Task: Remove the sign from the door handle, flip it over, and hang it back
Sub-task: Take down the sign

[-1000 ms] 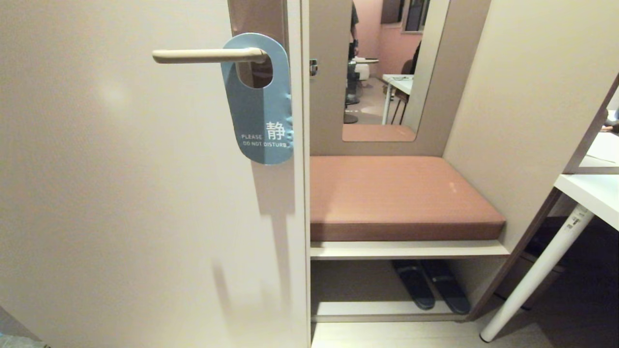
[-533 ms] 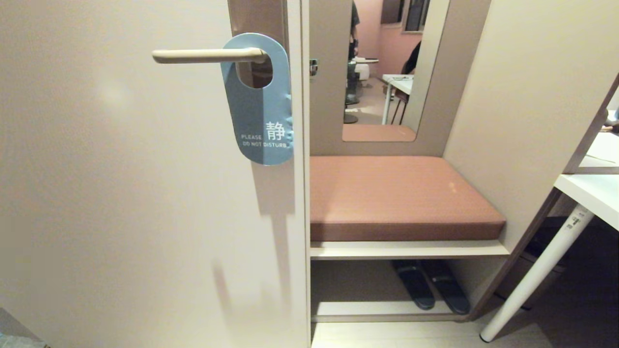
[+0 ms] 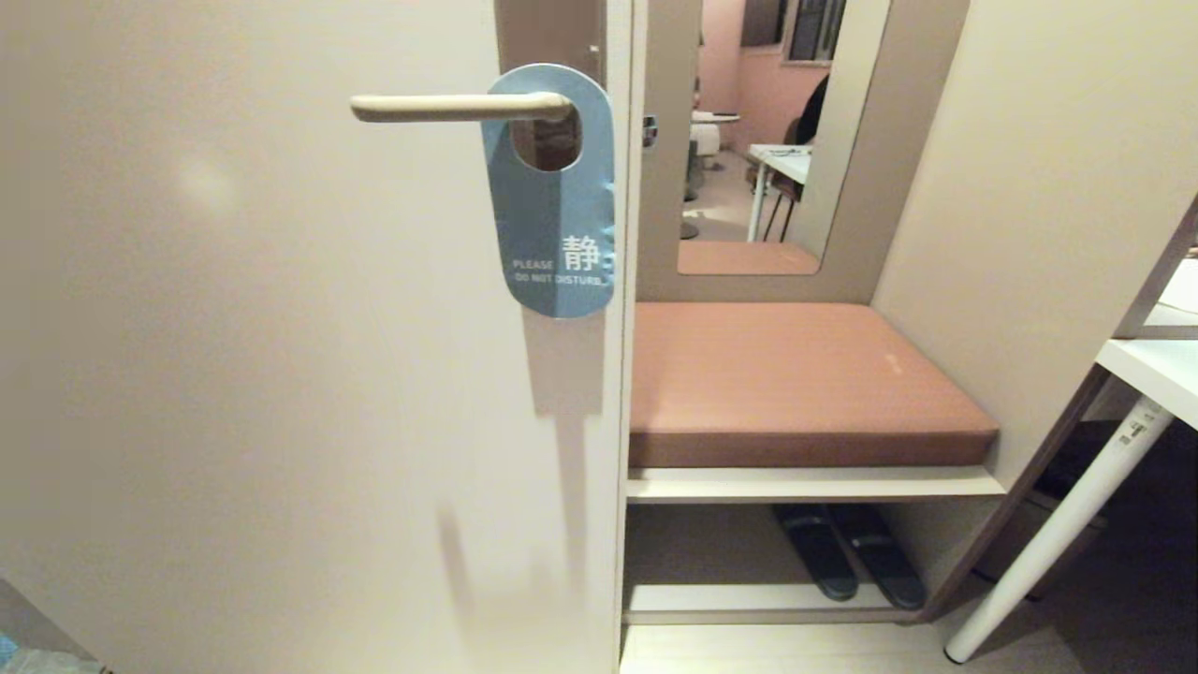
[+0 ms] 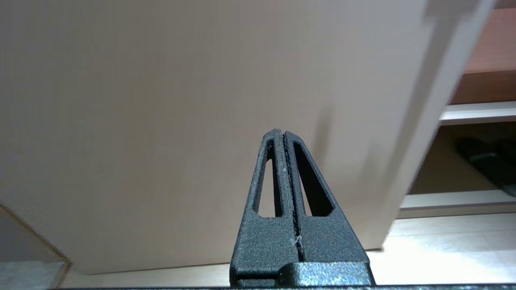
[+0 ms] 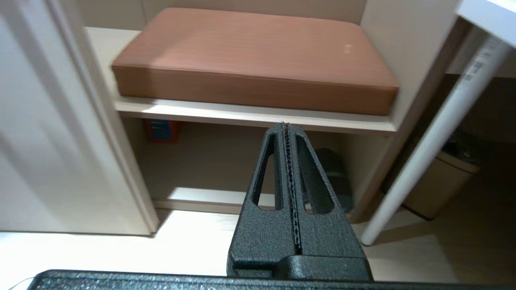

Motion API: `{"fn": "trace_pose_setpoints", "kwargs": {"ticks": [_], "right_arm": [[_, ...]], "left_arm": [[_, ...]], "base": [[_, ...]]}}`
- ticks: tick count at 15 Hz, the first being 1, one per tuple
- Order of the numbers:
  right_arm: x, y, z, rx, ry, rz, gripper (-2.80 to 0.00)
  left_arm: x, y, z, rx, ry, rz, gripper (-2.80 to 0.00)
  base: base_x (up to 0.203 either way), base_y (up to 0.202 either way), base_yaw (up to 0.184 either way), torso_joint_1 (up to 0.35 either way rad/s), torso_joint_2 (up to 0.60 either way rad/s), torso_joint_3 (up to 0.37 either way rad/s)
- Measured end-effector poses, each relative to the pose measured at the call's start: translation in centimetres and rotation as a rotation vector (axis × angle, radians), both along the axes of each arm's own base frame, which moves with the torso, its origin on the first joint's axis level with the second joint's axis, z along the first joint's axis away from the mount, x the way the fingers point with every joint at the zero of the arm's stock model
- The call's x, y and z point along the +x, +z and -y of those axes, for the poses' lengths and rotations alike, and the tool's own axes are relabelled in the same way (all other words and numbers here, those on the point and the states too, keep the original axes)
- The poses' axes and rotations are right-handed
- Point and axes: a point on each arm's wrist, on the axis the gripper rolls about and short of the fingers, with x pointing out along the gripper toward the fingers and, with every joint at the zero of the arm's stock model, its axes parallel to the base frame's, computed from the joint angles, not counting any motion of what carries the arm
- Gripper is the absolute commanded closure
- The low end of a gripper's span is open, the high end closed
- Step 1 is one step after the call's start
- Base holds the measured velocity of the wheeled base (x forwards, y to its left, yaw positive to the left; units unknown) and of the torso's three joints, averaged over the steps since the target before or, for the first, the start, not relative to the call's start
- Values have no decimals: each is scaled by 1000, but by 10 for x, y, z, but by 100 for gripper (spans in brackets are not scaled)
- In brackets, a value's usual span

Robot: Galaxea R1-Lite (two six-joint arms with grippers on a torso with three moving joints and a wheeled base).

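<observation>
- Whole scene slid toward 3 o'clock since a second ago: camera moved, things did not.
- Sign (image 3: 552, 192) hanging on handle (image 3: 459, 108), 12 o'clock in head view, blue face out.
- Left gripper (image 4: 284, 135) and right gripper (image 5: 286, 128) pressed closed, empty, low, well below the sign.
- Removal not started.

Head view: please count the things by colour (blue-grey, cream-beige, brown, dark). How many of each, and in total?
Blue-grey: 1, the sign
Cream-beige: 1, the door handle
Brown: 1, the seat cushion
Dark: 2, the slippers
Total: 5
</observation>
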Motion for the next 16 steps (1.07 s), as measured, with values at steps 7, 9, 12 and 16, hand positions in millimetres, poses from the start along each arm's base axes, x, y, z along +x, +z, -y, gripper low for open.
{"fn": "trace_pose_setpoints", "kwargs": {"ticks": [7,9,12,16], "right_arm": [[0,0,0,0,0,0,0],[0,0,0,-1,1,0,0],[0,0,0,0,1,-1,0],[0,0,0,0,1,0,0]], "left_arm": [[0,0,0,5,-2,1,0],[0,0,0,2,-2,1,0],[0,0,0,0,0,1,0],[0,0,0,0,0,1,0]], "base": [[0,178,-1,-2,2,3],[0,27,-1,6,0,-1],[0,0,0,0,0,0],[0,0,0,0,0,0]]}}
